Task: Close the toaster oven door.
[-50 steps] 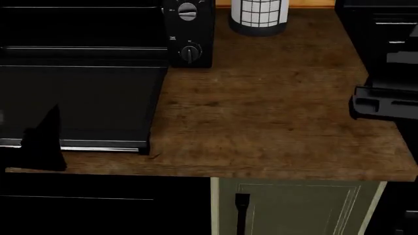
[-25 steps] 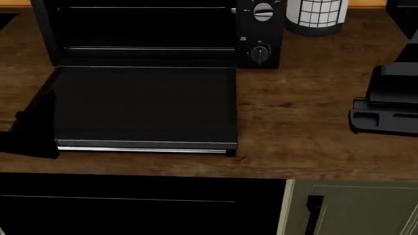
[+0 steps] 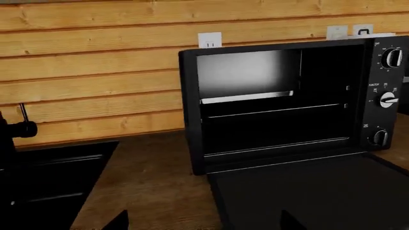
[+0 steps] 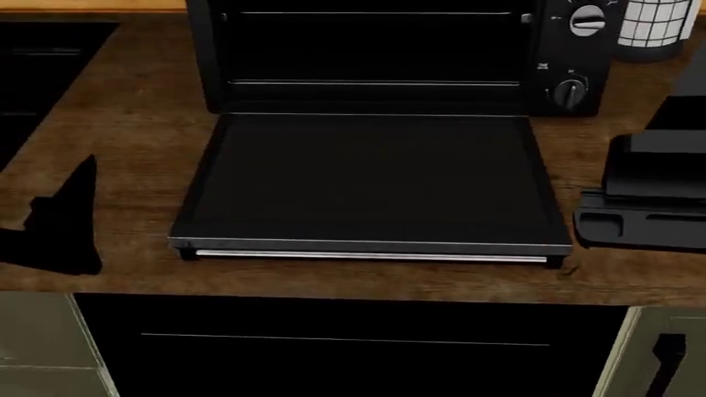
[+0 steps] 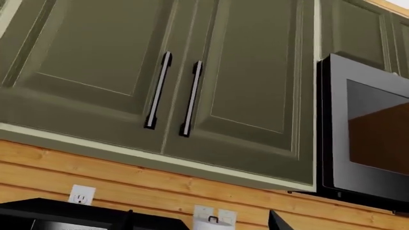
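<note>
The toaster oven [image 4: 375, 50] stands at the back of the wooden counter, its cavity open [image 3: 275, 100]. The toaster oven door [image 4: 369, 178] lies folded down flat on the counter, with its silver handle bar [image 4: 369, 256] along the near edge. My left gripper [image 4: 66, 219] hovers over the counter just left of the door's near corner. It is open, its two fingertips [image 3: 118, 223] wide apart with nothing between them. My right gripper [image 4: 646, 203] is beside the door's right edge, open and empty. It is tilted upward, fingertips [image 5: 278, 221] framing the wall.
A dark sink [image 4: 33, 66] with a black faucet [image 3: 16, 129] lies left of the oven. A white-caged object [image 4: 662, 25] stands at the back right. Green upper cabinets [image 5: 160, 81] and a black microwave [image 5: 364, 129] hang above. The counter's front edge [image 4: 353, 289] runs just below the handle.
The head view has swung left, so the oven and its door now sit mid-frame instead of at the left. Both grippers keep about the same places in the view. The door still lies flat.
</note>
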`<state>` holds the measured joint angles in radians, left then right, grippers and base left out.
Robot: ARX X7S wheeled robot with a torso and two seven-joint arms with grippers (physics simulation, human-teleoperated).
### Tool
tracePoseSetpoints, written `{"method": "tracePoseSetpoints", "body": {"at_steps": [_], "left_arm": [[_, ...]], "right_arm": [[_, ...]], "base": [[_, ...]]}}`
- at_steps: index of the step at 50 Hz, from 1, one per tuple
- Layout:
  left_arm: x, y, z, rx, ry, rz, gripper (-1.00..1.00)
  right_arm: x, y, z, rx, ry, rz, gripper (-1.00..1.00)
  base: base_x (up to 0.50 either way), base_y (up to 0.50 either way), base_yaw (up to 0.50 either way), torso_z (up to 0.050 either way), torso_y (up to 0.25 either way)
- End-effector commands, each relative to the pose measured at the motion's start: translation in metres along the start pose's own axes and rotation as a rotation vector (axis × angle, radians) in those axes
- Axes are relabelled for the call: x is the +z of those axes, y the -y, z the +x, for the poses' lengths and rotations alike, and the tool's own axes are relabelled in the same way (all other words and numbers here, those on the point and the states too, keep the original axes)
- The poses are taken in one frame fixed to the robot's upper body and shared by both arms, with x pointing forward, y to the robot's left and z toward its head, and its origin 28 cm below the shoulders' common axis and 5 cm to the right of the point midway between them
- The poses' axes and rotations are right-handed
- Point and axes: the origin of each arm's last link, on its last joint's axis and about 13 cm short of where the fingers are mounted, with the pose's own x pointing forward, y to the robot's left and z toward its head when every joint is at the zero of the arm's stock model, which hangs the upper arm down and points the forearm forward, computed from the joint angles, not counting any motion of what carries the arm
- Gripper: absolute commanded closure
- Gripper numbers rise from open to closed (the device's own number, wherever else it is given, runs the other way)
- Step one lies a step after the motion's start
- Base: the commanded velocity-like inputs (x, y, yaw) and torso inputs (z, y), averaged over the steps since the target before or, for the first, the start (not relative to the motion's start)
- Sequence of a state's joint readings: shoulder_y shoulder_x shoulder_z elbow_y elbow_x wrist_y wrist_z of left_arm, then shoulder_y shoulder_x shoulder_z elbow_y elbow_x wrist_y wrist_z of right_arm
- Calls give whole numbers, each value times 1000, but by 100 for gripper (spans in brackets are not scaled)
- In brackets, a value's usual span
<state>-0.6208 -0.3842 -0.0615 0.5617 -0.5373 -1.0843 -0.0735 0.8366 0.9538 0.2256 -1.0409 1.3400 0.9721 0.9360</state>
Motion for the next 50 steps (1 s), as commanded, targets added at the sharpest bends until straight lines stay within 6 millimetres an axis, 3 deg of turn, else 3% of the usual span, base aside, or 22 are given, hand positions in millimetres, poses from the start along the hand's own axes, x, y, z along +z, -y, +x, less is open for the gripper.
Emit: {"method": "tracePoseSetpoints", "body": {"at_steps": [1,10,39,50], "left_arm": [[-3,0,0,-11,9,13,-100],[-1,2,1,-18,12,5,-100],[0,5,1,-31,19,11,-100],[1,-3,1,-98,99,59,-100]], "right_arm": [[0,0,-1,3,0,7,-100],[0,0,-3,15,-3,-6,-100],[-3,2,-7,0,-10,6,-100],[0,1,-6,10,-1,9,-100]], "base": [[0,0,0,0,0],[43,1,0,0,0],[499,116,0,0,1],[0,0,0,0,0]]}}
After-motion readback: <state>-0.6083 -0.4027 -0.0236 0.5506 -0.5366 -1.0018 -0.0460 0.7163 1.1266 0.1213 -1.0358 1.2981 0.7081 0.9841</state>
